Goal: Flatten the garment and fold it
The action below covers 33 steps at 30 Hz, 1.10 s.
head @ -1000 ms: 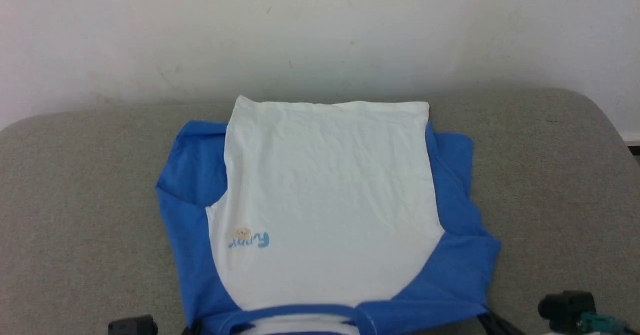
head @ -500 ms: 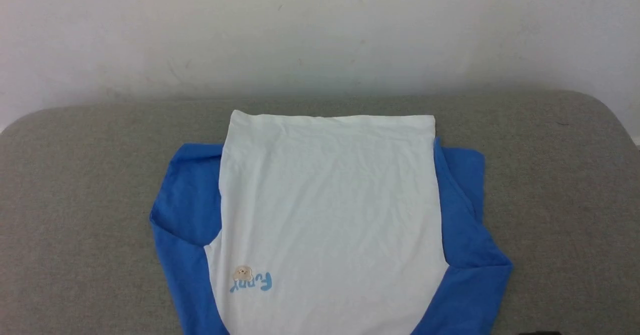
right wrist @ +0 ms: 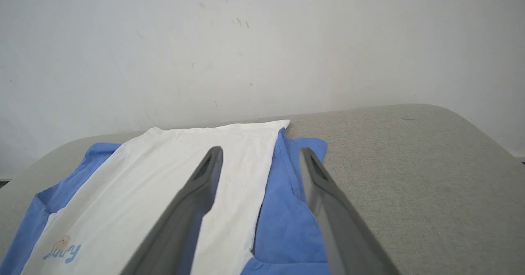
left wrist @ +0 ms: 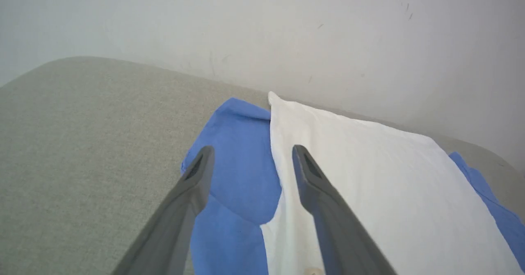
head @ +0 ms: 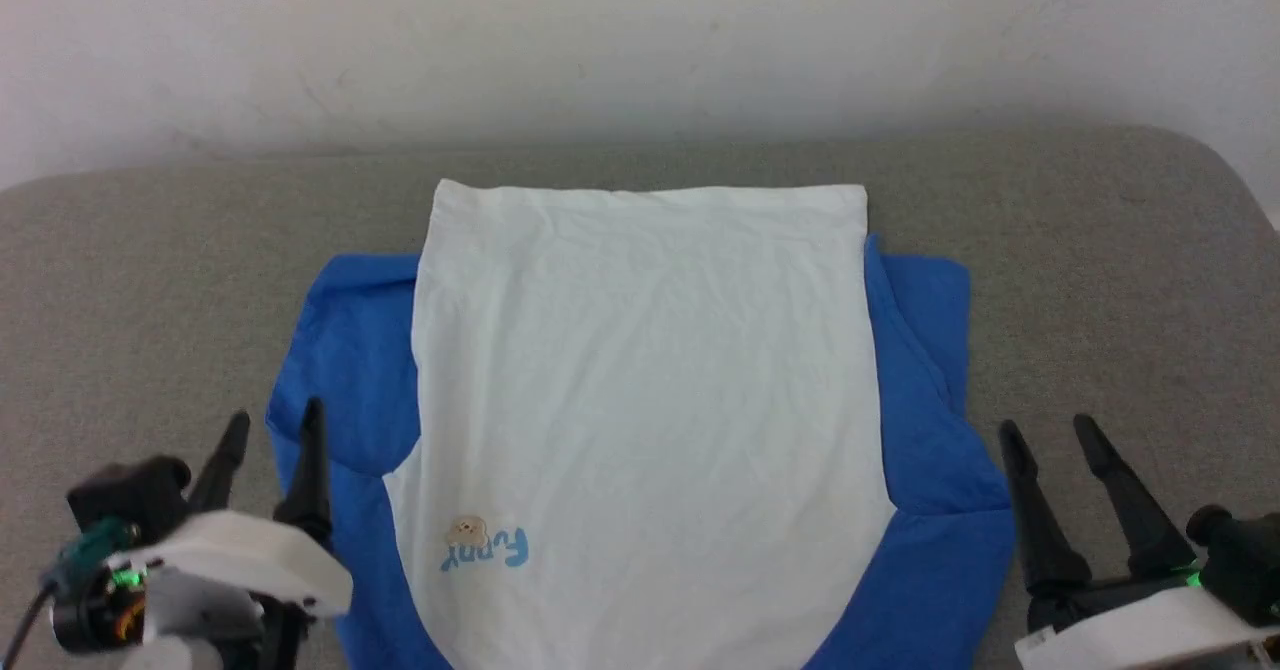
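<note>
The garment [head: 640, 380] lies face up in the middle of the grey tabletop [head: 1100, 280], with the white hem [head: 650, 193] at the far side, toward the wall [head: 640, 40], and the neck end toward the robot. The blue sleeves [head: 350, 350] are seen drawn in along both sides of the white body. The small lettering [head: 485, 550] is read upside down from the robot's side.

The left fingers [head: 310, 460] and the right fingers [head: 1035, 500] are spread apart and nothing is held in them. They are placed at the two sides of the near half of the garment.

It is judged that reaching for the blue sleeve at the left side with the left fingers alone is the step in hand. For a good cross fold, both sides should be taken at the same level and all layers should be pinched together. The cloth should be lifted evenly and kept a little tight, then laid edge on edge.

The neck and the near edge are cut off at the bottom of the head view. How the sleeves are tucked, and where the cuffs lie, cannot be made out. The left fingers do not touch the blue cloth.
</note>
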Available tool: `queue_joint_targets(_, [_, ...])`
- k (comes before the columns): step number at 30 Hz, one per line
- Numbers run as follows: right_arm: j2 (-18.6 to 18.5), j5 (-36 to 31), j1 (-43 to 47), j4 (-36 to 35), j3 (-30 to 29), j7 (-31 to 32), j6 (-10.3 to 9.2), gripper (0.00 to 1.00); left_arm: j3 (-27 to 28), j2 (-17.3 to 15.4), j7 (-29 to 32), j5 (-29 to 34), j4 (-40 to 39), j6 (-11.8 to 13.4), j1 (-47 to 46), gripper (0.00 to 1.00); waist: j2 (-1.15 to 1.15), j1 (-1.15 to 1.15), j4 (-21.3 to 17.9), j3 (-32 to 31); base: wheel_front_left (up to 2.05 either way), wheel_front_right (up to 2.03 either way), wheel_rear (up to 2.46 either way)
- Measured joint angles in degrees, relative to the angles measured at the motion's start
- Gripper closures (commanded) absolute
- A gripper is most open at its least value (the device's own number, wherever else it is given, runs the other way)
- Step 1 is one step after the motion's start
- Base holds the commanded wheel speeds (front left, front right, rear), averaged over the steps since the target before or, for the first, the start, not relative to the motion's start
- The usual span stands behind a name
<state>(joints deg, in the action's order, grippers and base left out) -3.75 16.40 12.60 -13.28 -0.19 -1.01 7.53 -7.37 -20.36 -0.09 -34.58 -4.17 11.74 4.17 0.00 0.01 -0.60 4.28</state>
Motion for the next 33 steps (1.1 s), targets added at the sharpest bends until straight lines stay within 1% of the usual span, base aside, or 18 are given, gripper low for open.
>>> queue_joint_targets(4, [0.18,-0.89,-4.02,-1.49,-0.71,-0.08,0.01,0.00,0.87,-2.24,0.71,1.08,3.23,-0.11,-10.35,0.00,0.00,0.00,-0.72,2.77,0.00,0.00,0.00])
queue_joint_targets(6, [0.20,-1.10,-5.61,-2.07,-0.59,-0.04,0.00,0.00,1.01,-3.48,1.87,1.29,6.09,-0.70,-15.79,0.00,0.00,0.01,-1.19,4.28,0.00,0.00,0.00])
queue_joint_targets(9, [0.14,-1.41,-7.48,-2.48,-0.08,0.31,0.00,0.00,0.73,-5.10,4.94,1.15,11.58,-2.87,-24.03,0.00,0.00,0.01,-2.07,6.63,0.00,0.00,0.00])
queue_joint_targets(13, [0.03,-1.33,-9.45,-2.23,1.05,0.30,0.00,0.00,-0.46,-7.68,11.68,-0.70,20.62,-6.80,-33.31,0.00,0.00,0.01,-3.60,9.58,0.00,0.00,0.00])
queue_joint_targets(16, [-0.03,-1.18,-10.55,-1.47,1.77,-0.07,0.00,0.00,-1.45,-8.79,17.30,-2.34,26.44,-9.17,-38.04,0.00,0.00,0.02,-5.07,11.44,0.00,0.00,0.00])
queue_joint_targets(20, [-0.15,-0.58,-11.76,-0.45,2.55,-0.64,0.01,0.00,-3.04,-10.24,25.35,-3.98,32.99,-11.39,-42.53,0.00,0.00,0.01,-7.20,13.59,0.00,0.00,0.00])
queue_joint_targets(21, [-0.22,-0.57,-12.07,-0.25,2.71,-0.73,0.00,0.00,-3.42,-10.72,27.31,-4.17,34.37,-11.71,-43.31,0.00,0.00,0.01,-7.72,14.10,0.00,0.00,0.00])
queue_joint_targets(25, [-0.53,-0.14,-12.96,0.22,3.38,-1.22,0.00,0.00,-4.91,-12.66,34.31,-4.28,39.11,-11.70,-45.50,0.00,0.00,0.01,-9.64,16.03,0.00,0.00,0.00])
queue_joint_targets(29, [-0.62,0.21,-13.23,0.51,3.75,-1.56,0.00,0.00,-6.94,-15.01,39.27,-2.85,40.64,-11.62,-47.86,0.00,0.00,-0.01,-11.29,17.59,0.00,0.00,0.00])
queue_joint_targets(30, [-0.67,0.32,-13.24,0.55,3.79,-1.56,0.00,0.00,-7.54,-15.45,40.34,-2.38,40.79,-11.62,-48.38,0.17,0.00,-0.01,-11.59,17.92,0.00,0.00,0.00])
queue_joint_targets(31, [-0.69,0.34,-13.26,0.60,3.83,-1.56,0.00,0.00,-8.00,-15.80,41.27,-1.96,40.83,-11.62,-48.91,0.57,0.00,-0.02,-11.86,18.23,0.00,0.00,0.00])
queue_joint_targets(32, [-0.69,0.35,-13.27,0.65,3.88,-1.56,0.00,0.00,-8.32,-16.05,41.86,-1.58,40.81,-11.62,-49.21,0.91,0.00,-0.02,-12.10,18.48,0.00,0.00,0.00])
queue_joint_targets(33, [-0.70,0.44,-13.27,0.68,3.96,-1.55,0.00,0.00,-8.38,-16.12,42.06,-1.53,40.84,-11.61,-49.43,1.00,0.00,-0.02,-12.29,18.72,0.00,0.00,0.00])
